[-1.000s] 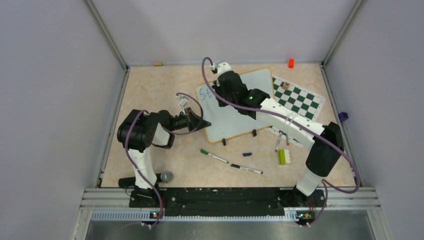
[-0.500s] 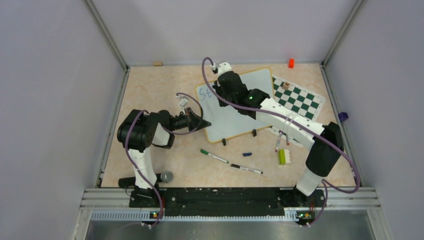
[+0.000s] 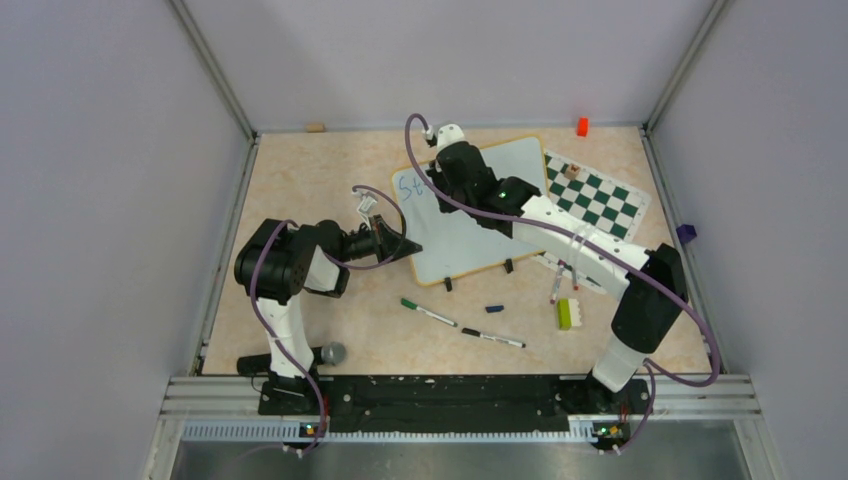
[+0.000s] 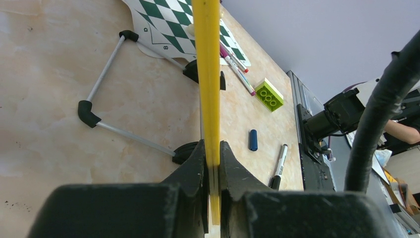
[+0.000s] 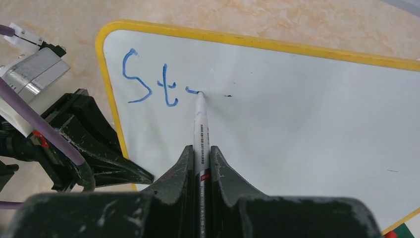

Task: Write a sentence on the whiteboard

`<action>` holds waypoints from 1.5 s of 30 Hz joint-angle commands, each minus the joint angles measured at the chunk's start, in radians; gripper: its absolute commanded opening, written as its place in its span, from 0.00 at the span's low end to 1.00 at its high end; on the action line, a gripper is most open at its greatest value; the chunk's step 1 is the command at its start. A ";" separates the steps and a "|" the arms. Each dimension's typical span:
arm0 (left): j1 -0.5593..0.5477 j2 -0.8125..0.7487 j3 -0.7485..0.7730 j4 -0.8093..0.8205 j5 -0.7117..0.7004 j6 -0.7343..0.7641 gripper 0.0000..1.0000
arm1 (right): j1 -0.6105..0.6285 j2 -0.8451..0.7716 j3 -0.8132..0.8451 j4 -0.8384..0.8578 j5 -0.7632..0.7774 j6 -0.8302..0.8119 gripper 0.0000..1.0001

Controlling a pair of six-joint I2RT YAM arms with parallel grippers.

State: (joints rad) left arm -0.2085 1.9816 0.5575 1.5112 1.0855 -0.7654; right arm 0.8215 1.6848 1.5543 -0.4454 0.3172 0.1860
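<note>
The whiteboard [image 3: 470, 225], white with a yellow rim, stands tilted on two black clip feet mid-table. My left gripper [image 3: 408, 246] is shut on its left yellow edge [image 4: 210, 89]. My right gripper [image 3: 437, 180] is shut on a white marker [image 5: 200, 129] whose blue tip touches the board. The sentence [image 5: 148, 84] reads only "St" in blue, with a short stroke starting at the tip. The whiteboard fills the right wrist view [image 5: 297, 124]. The writing also shows in the top view [image 3: 410, 186].
A green-and-white chessboard [image 3: 592, 200] lies right of the board. A green marker [image 3: 428, 312], a black marker [image 3: 492, 338], a blue cap [image 3: 494, 309], a lime brick [image 3: 564, 314] and more pens [image 3: 557, 283] lie in front. An orange block [image 3: 582, 126] sits at the back.
My right gripper has shifted slightly with the marker on the board's upper left, adding a short stroke after "St". The left arm has not moved.
</note>
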 commanded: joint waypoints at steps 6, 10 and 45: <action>-0.020 0.002 -0.002 0.107 0.081 0.065 0.00 | -0.020 -0.027 0.013 -0.039 -0.014 -0.004 0.00; -0.020 0.001 -0.003 0.106 0.080 0.065 0.00 | -0.019 -0.038 -0.009 -0.039 -0.029 -0.001 0.00; -0.020 -0.003 -0.004 0.107 0.083 0.067 0.00 | -0.024 0.015 0.077 -0.044 -0.018 -0.009 0.00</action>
State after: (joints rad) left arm -0.2085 1.9816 0.5575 1.5181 1.0931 -0.7639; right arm 0.8146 1.6840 1.5719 -0.5144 0.2768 0.1837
